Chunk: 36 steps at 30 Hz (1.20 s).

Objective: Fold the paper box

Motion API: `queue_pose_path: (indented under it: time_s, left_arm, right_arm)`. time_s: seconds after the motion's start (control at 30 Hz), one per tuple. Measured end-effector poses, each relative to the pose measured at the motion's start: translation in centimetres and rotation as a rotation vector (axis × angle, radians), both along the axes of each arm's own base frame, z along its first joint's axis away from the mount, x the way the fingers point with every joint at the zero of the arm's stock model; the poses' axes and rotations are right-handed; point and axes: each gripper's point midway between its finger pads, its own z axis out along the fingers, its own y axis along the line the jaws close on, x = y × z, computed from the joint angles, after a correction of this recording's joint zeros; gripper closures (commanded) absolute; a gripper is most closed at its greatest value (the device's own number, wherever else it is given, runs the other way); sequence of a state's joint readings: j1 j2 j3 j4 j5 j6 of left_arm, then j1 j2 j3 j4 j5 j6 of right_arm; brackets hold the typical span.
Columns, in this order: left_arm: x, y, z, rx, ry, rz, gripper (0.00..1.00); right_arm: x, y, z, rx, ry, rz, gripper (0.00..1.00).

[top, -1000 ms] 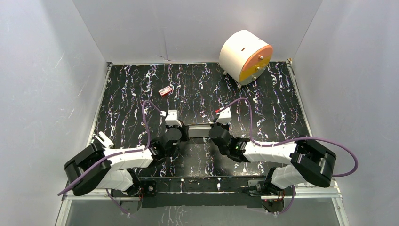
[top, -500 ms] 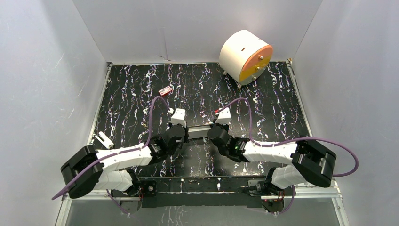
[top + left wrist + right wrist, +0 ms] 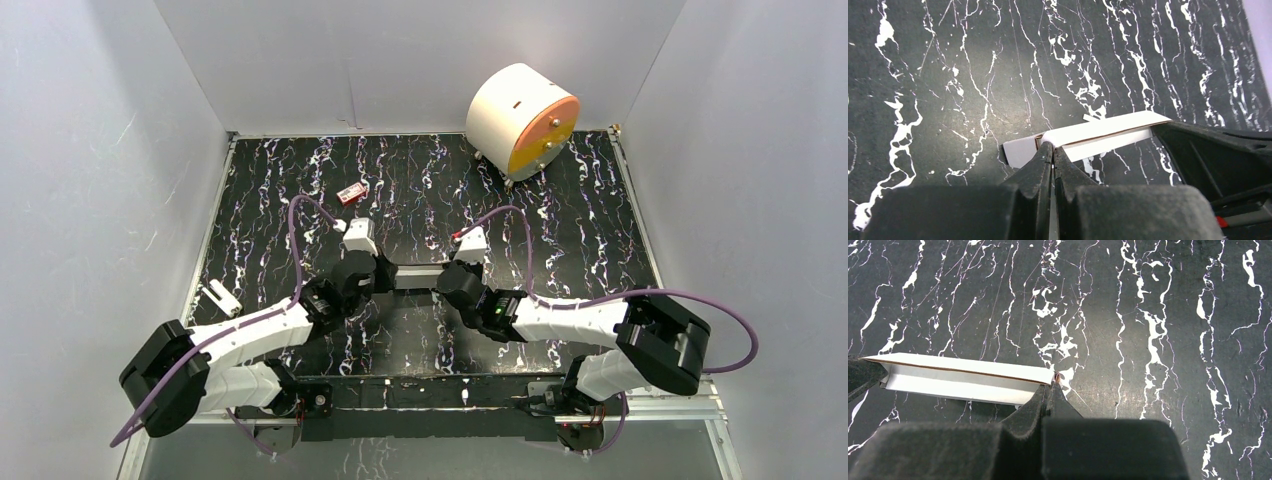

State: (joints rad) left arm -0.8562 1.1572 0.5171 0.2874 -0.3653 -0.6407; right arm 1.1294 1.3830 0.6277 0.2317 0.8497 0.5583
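Paper box (image 3: pixel 415 277), folded up into a long, narrow box with one side still open, pinched at both ends near the middle of the table (image 3: pixel 580 250): left gripper (image 3: pixel 1053 150) clamped on one end, right gripper (image 3: pixel 1052 385) on the other. Left arm now stretched further forward than a second ago, box nudged slightly leftward. Probably repositioning only; folding well along.
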Motion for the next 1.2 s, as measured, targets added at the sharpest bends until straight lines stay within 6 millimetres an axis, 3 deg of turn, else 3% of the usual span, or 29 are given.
queue_pose_path:
  time_s: [0.4, 1.2]
  left_arm:
    - [0.2, 0.0, 0.0, -0.103, 0.072, 0.028, 1.0]
    - [0.3, 2.6, -0.9, 0.205, 0.018, -0.024, 1.0]
  right_arm:
    - [0.1, 0.1, 0.0, -0.011, 0.005, -0.006, 1.0]
    - [-0.3, 1.8, 0.0, 0.029, 0.029, 0.045, 1.0]
